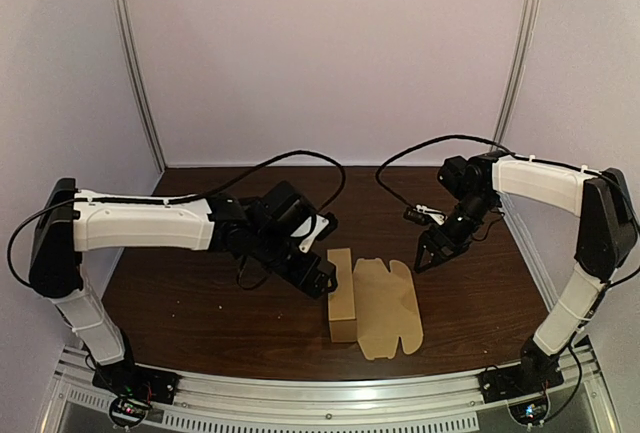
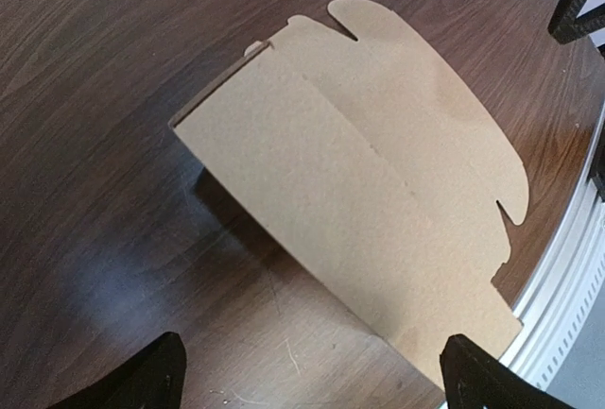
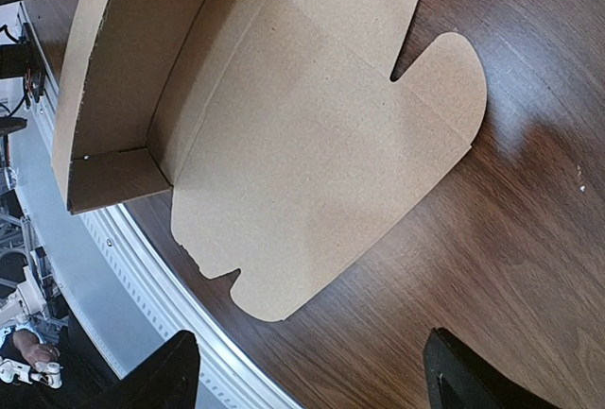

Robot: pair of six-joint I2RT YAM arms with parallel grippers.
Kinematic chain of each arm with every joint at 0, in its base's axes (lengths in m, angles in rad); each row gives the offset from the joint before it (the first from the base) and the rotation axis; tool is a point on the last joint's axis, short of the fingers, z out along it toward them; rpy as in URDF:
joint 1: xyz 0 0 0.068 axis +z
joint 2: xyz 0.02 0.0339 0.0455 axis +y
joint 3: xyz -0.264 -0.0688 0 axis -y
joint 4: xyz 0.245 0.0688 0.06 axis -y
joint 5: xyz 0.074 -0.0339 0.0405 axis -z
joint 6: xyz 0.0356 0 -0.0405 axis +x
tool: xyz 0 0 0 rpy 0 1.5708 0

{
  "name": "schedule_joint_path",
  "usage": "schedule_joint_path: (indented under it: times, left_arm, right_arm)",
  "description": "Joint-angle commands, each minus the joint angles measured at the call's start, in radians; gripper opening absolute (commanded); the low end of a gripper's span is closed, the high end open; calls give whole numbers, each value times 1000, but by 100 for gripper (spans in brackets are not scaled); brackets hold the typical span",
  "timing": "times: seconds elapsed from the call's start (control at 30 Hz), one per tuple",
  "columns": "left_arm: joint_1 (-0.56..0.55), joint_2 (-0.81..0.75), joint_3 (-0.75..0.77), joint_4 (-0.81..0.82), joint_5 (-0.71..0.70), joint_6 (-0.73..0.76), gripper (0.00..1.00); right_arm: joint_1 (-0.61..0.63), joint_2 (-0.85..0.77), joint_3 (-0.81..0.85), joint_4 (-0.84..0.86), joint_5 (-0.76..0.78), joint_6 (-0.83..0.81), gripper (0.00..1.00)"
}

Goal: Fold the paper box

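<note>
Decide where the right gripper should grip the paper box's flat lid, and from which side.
Probably the free right edge of the lid, approached from the right: it lies flat, hinged to the upright wall on its left, so only that edge lifts.

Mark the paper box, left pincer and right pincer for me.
paper box (image 1: 388,305), top external view, on its flat open panel.
left pincer (image 1: 322,283), top external view, midway between its fingertips.
right pincer (image 1: 427,256), top external view, midway between its fingertips.
</note>
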Motion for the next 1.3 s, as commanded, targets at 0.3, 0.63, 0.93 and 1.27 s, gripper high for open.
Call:
schedule_joint_path:
  times: [0.3, 0.63, 0.93, 1.27]
  left_arm:
    - [-3, 61, -10, 12, -49, -27, 97]
    - [-1, -56, -212, 30, -159, -90, 97]
    - [-1, -65, -272, 95, -159, -125, 97]
    - [0, -59, -275, 101, -164, -136, 97]
  right_arm:
    - [-6, -7, -40, 21, 4, 19, 88]
    - [-7, -44, 87, -98, -83, -18, 97]
    - [82, 25, 173, -175, -157, -25, 100]
    - [184, 123, 285, -212, -206, -48, 100]
